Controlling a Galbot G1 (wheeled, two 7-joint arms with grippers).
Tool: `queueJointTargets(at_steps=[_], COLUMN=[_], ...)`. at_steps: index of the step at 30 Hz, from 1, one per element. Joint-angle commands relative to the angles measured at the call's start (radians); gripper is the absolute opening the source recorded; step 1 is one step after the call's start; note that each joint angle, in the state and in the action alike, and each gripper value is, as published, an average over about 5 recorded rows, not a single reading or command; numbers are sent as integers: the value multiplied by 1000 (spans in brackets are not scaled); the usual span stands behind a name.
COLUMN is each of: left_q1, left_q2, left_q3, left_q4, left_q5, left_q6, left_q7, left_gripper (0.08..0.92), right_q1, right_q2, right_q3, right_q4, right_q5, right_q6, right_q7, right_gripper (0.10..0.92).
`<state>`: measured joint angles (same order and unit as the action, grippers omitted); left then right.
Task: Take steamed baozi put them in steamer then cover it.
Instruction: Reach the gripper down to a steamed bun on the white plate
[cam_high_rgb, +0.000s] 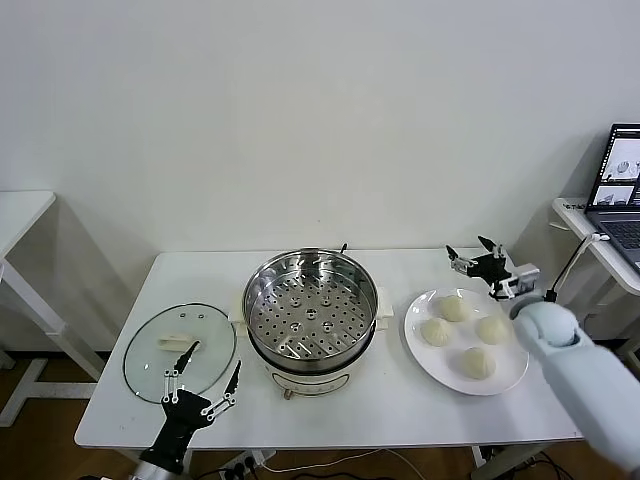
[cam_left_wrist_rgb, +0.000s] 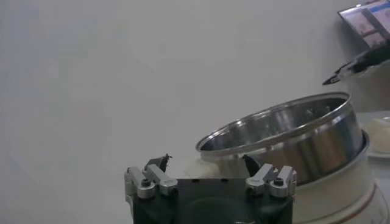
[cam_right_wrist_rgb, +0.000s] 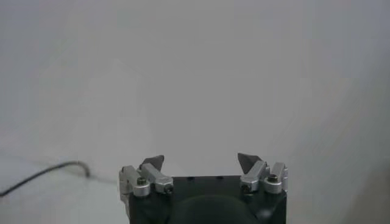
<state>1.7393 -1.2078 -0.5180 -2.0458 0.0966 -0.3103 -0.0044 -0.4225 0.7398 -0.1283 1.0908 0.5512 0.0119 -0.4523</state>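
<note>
Left end effector (cam_high_rgb: 214, 374) wide at table's near edge (cam_high_rgb: 330, 432), right end effector (cam_high_rgb: 472, 252) wide beyond plate (cam_high_rgb: 420, 345)

Even, soft daylight throughout; the steamer (cam_high_rgb: 311, 312) gleams, wrist views look dimmer, hazy.

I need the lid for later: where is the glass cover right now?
In the head view the cover lies flat on the table's left side, beside the steamer, with the open left end effector at its near edge.

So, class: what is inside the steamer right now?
Inside the steamer only its bare perforated tray shows, no buns. Whatever lies under that tray is covered.
</note>
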Motion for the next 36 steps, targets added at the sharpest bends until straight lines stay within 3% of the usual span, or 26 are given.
queueJointTargets(at_steps=[1, 6, 11, 24, 36], left_q1=[2, 3, 3, 10, 13], left_q2=[-3, -15, -29, -37, -37], left_q3=[1, 2, 5, -4, -12], left_q4=[0, 3, 5, 8, 17], left_q5=[3, 8, 16, 20, 18], left_q6=[-1, -4, -8, -19, -28], left_q7=[1, 1, 0, -3, -4], left_gripper=[823, 823, 823, 823, 823], right_q1=[326, 447, 515, 502, 477], right_q2=[-66, -50, -16, 139, 287], right_q3=[-279, -387, -456, -469, -428], right_q4=[-227, -239, -246, -390, -525], right_q5=[-192, -384, -571, -784, -894], right_q6=[7, 32, 58, 131, 176], right_q7=[-520, -778, -868, -781, -741], right_gripper=[823, 823, 823, 823, 823])
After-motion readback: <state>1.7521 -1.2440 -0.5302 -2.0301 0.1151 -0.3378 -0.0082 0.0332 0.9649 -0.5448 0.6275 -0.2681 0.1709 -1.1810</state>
